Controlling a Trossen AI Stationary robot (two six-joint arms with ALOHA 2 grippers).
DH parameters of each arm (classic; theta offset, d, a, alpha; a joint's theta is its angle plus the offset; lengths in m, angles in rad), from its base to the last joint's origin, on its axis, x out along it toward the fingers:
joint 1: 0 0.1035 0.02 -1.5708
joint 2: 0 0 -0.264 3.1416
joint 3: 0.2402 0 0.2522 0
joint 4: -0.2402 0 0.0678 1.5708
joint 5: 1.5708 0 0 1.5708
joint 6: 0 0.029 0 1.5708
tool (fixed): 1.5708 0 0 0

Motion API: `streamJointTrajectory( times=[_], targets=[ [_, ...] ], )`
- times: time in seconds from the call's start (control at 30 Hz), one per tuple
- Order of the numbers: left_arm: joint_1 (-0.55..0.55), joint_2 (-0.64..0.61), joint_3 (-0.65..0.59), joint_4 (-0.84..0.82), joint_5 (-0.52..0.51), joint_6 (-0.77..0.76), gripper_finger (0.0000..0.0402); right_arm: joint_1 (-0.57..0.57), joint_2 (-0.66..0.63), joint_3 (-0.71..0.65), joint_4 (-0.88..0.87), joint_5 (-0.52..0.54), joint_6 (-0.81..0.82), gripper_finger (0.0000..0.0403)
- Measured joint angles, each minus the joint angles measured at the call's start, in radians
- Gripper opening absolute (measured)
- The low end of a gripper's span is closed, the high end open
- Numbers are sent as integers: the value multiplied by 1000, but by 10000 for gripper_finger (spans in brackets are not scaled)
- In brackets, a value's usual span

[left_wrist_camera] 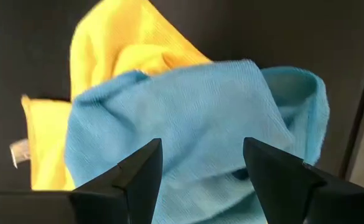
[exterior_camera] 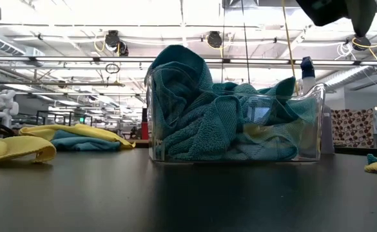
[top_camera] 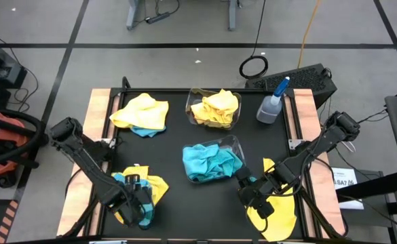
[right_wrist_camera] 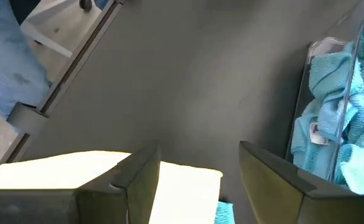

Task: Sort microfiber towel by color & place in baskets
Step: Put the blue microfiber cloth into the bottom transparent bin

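turquoise towel (left_wrist_camera: 194, 124) crumpled, no clear axis, atop yellow towel (left_wrist_camera: 116, 46)

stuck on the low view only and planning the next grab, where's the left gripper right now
Observer: The left gripper is open, over a turquoise towel lying on a yellow towel at the table's near left.
Operator: and the right one
Observer: The right gripper is open, above a flat yellow cloth at the near right.
Operator: second basket filled
Observer: Yes, the far basket holds yellow towels.
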Motion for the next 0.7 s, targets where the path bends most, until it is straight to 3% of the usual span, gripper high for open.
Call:
streamJointTrajectory(
  times=[0.37, 0.5, 0.7],
  targets=[
    [-64, 0, 0, 25, 15, -138, 231, -6, 0, 0, 9, 0, -4, 208],
    [-79, 0, -1, 24, -26, -153, 231, -6, 0, 0, 10, 0, 7, 208],
    [-87, 1, -83, 26, -45, -180, 231, -6, 0, 0, 29, 0, 13, 208]
  ],
)
